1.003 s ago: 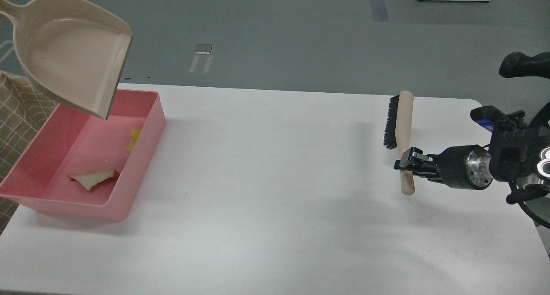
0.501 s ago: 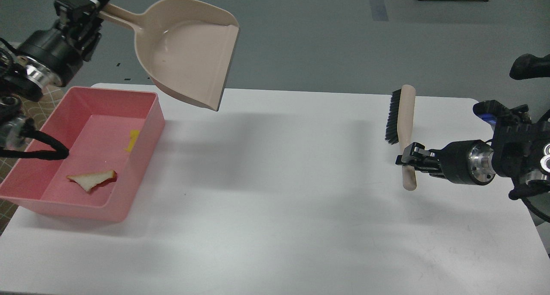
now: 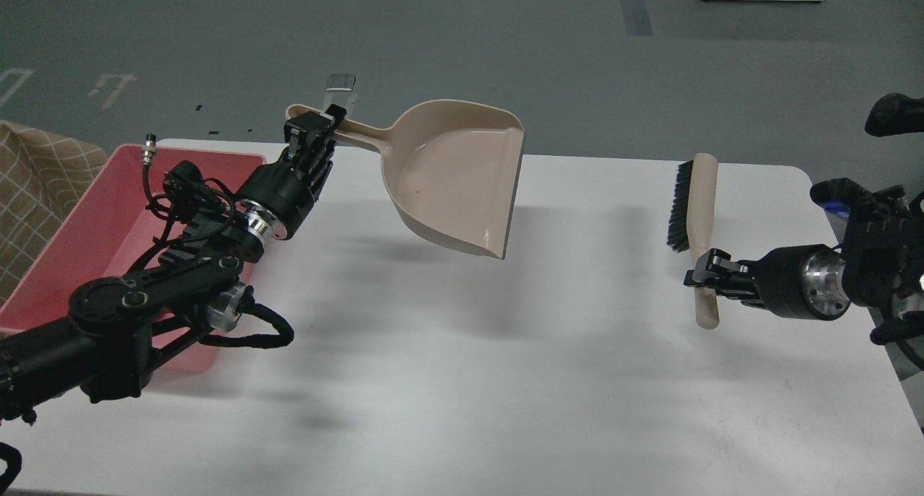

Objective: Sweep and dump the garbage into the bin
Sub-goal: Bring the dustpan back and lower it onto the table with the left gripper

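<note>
The pink bin (image 3: 94, 214) stands at the table's left edge, mostly covered by my left arm. The garbage is hidden behind that arm. My left gripper (image 3: 314, 131) is shut on the handle of the beige dustpan (image 3: 458, 178) and holds it tilted in the air above the table's middle, to the right of the bin. The pan looks empty. My right gripper (image 3: 704, 276) is shut on the lower handle of the brush (image 3: 696, 214), which stands nearly upright at the right with its black bristles facing left.
The white table (image 3: 469, 380) has a rounded far right corner. A checked beige cloth (image 3: 36, 193) lies beyond the bin at the far left. Grey floor lies behind the table.
My left arm has swung the dustpan from above the bin rightward and down over the table's middle, now covering the bin's inside. The brush has shifted slightly right and lower.
</note>
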You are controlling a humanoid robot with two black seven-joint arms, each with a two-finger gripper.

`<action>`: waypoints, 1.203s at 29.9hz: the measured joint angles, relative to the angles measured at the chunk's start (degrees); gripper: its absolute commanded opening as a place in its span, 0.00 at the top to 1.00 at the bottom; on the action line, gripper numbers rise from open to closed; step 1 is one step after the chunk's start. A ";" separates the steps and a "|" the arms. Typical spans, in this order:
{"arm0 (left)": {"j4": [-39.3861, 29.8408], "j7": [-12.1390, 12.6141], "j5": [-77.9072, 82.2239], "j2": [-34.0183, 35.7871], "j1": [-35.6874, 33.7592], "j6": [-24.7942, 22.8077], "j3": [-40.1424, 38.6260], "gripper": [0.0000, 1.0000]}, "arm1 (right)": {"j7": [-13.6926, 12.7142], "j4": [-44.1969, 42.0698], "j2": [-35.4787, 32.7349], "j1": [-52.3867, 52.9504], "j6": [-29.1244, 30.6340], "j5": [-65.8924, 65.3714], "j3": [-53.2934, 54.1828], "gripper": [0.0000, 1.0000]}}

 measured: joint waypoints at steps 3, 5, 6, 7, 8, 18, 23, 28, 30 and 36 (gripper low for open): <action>0.15 -0.01 0.00 -2.15 0.99 1.88 0.08 1.00 | 0.00 -0.04 -0.50 -0.08 0.00 0.00 -0.42 0.97; 0.39 -0.01 0.00 -3.27 1.48 2.98 0.47 1.00 | 0.00 -0.03 -0.54 -0.08 0.00 0.00 -0.94 0.97; 0.58 -0.01 0.00 -3.83 1.65 3.56 0.96 1.00 | 0.00 -0.02 -0.55 -0.08 0.00 0.00 -1.30 0.97; 0.83 -0.01 0.00 -4.35 1.74 4.13 1.57 1.00 | 0.00 -0.01 -0.56 -0.08 0.00 0.00 -1.79 0.97; 1.15 -0.01 0.00 -5.08 1.82 4.92 2.35 1.00 | 0.00 0.00 -0.57 -0.08 0.00 0.00 -2.60 0.97; 5.63 -0.01 -0.08 -12.47 4.77 8.41 4.14 1.00 | 0.00 0.20 -0.61 0.00 0.00 0.08 -7.49 0.94; 7.67 -0.01 -0.08 -14.25 4.97 8.75 4.14 1.00 | 0.00 0.11 -0.61 0.12 0.00 0.08 -7.88 0.94; 9.42 -0.01 -0.08 -15.27 5.21 8.80 4.10 1.00 | 0.00 0.02 -0.22 0.46 0.00 0.09 -7.89 0.93; 9.76 -0.01 -0.08 -15.45 5.38 8.80 4.15 1.00 | 0.00 0.00 -0.12 0.59 0.00 0.09 -7.89 0.92; 10.33 -0.01 -0.01 -15.60 5.59 8.80 4.15 1.00 | 0.00 0.00 0.03 0.91 0.00 0.09 -7.77 0.91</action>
